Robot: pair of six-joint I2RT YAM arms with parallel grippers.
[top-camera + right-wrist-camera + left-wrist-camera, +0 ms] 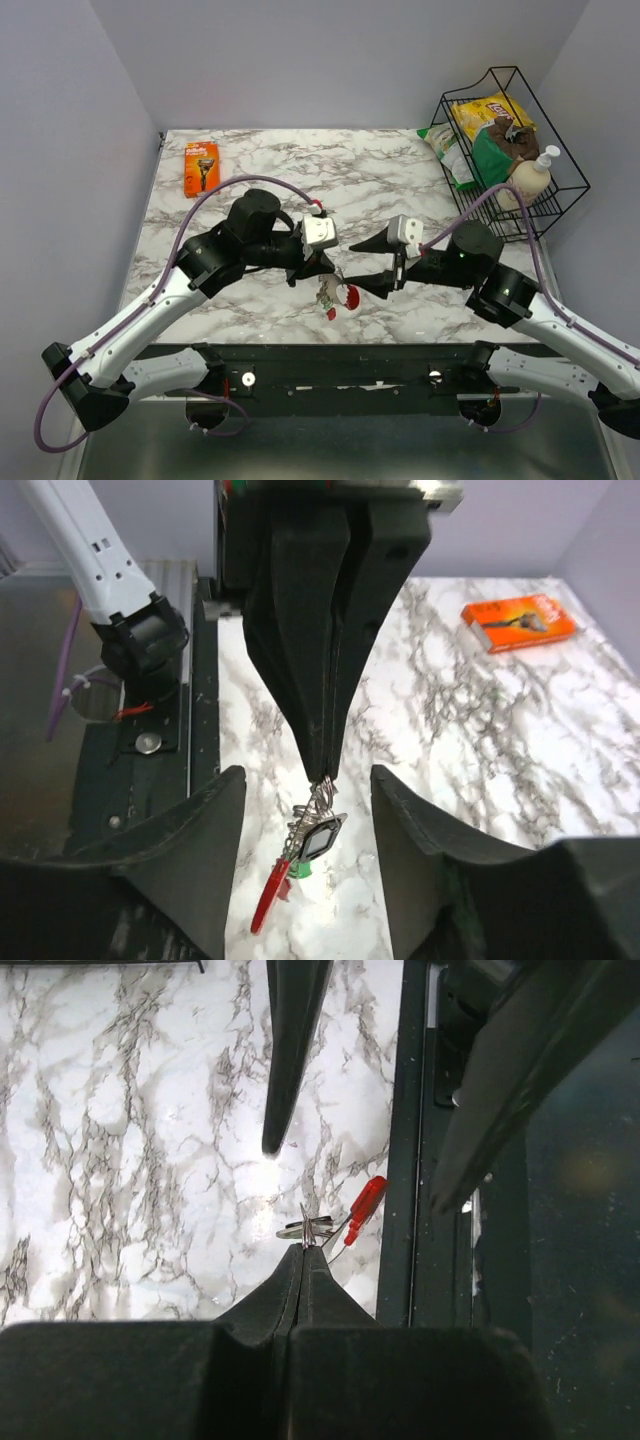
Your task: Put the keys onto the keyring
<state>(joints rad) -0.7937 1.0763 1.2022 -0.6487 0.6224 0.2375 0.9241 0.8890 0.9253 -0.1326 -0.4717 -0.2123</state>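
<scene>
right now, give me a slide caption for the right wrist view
Left gripper pinches the keys over the marble table, flanked by the open right gripper.

Marble-patterned table (pixel 400 180), orange razor pack (pixel 201 167) at far left corner, black wire basket (pixel 558 135) far right.

Silvery keys (pixel 299 828), red tag (pixel 270 894), seemingly a green head (pixel 301 870); grey-veined white marble table (pixel 400 170).
</scene>
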